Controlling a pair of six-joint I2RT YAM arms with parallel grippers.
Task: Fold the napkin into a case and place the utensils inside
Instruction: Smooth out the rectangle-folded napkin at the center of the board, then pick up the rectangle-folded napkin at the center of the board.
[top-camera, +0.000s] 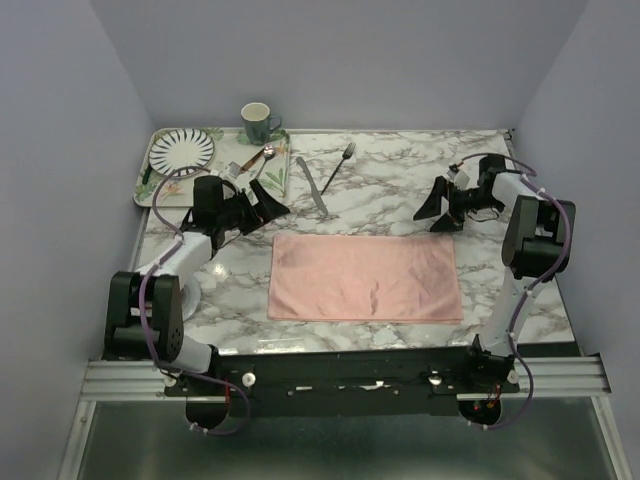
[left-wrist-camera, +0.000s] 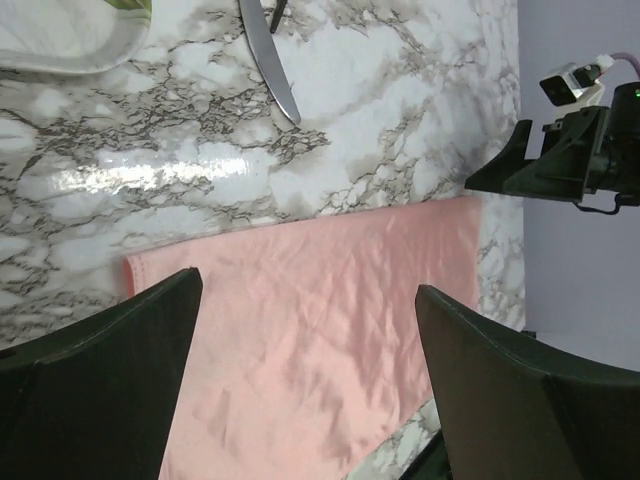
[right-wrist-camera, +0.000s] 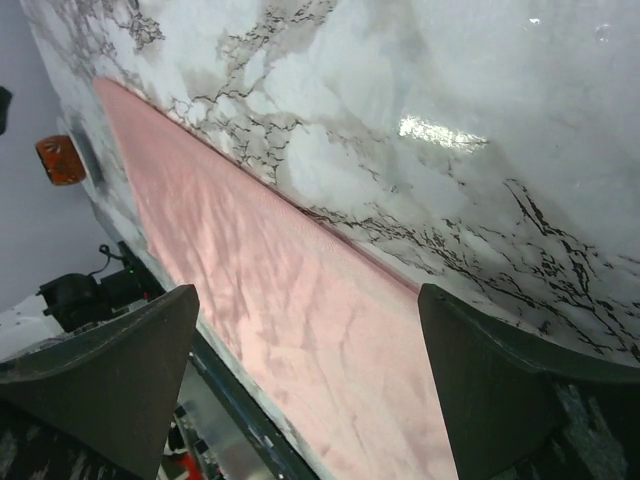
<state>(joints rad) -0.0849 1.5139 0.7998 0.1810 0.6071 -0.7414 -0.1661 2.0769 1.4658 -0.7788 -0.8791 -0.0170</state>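
The salmon-pink napkin (top-camera: 365, 277) lies flat as a wide rectangle on the marble table, near the front edge; it fills the lower part of the left wrist view (left-wrist-camera: 320, 330) and the right wrist view (right-wrist-camera: 290, 320). Behind it lie the silver knife (top-camera: 312, 186), whose blade tip shows in the left wrist view (left-wrist-camera: 272, 65), and the silver fork (top-camera: 338, 166). My left gripper (top-camera: 268, 202) hovers open off the napkin's far left corner. Off the far right corner, my right gripper (top-camera: 436, 212) is open too. Neither holds anything.
A tray (top-camera: 160, 190) at the back left holds a striped plate (top-camera: 182, 151), a spoon (top-camera: 262, 155) and a brown-handled utensil (top-camera: 248, 162). A green mug (top-camera: 258, 123) stands on the tray. Purple walls close in three sides.
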